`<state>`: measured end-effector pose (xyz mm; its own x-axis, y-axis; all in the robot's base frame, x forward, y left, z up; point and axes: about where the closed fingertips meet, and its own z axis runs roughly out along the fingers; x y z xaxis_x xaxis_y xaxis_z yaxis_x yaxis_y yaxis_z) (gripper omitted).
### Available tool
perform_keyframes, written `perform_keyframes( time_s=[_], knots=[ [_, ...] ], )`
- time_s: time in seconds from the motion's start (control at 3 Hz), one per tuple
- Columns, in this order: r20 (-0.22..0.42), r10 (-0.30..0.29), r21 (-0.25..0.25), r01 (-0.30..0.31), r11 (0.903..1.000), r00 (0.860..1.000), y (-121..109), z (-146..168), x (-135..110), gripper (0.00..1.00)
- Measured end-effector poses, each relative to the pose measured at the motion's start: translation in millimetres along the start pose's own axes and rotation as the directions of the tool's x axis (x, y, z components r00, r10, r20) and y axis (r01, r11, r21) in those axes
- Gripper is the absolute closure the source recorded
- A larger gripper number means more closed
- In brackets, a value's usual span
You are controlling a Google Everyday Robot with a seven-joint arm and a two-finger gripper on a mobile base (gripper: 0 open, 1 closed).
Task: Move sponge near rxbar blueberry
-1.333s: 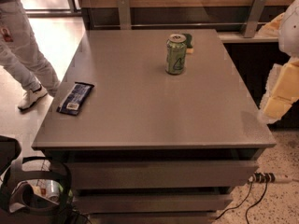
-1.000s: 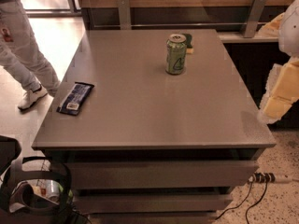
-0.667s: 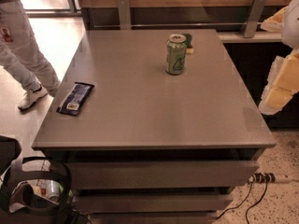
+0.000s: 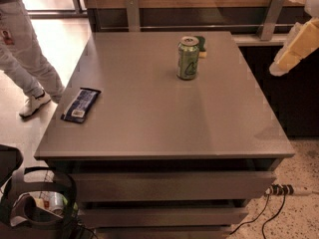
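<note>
The sponge (image 4: 201, 45), dark green on yellow foam, lies at the far middle of the grey table (image 4: 149, 128), right behind a green soda can (image 4: 188, 58) that hides part of it. The rxbar blueberry (image 4: 80, 104), dark blue with a white label patch, lies flat near the table's left edge. My gripper (image 4: 293, 46) shows as pale yellow-white arm parts at the right edge of the view, above and beyond the table's right side, well away from the sponge and holding nothing that I can see.
A person's legs (image 4: 25, 59) stand on the floor left of the table. A wooden wall with metal brackets (image 4: 132, 13) runs behind. A bag and headphones (image 4: 35, 203) lie at the lower left, and cables (image 4: 279, 193) at the lower right.
The arm at the right edge has moved back and now sits farther from the camera, at about the same height, by the table's right side. The sponge, can and bar have not moved.
</note>
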<state>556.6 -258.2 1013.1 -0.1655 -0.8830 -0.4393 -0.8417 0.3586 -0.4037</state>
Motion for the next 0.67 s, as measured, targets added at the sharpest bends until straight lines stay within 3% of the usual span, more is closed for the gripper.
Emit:
perform_keyframes(
  time_s=[0.33,0.67],
  knots=[
    [0.182,0.074,0.047,-0.084,0.9954,0.981,-41,38,9,0.00],
    [0.272,0.124,0.062,-0.146,0.9873,0.954,-55,61,14,0.00]
  ],
)
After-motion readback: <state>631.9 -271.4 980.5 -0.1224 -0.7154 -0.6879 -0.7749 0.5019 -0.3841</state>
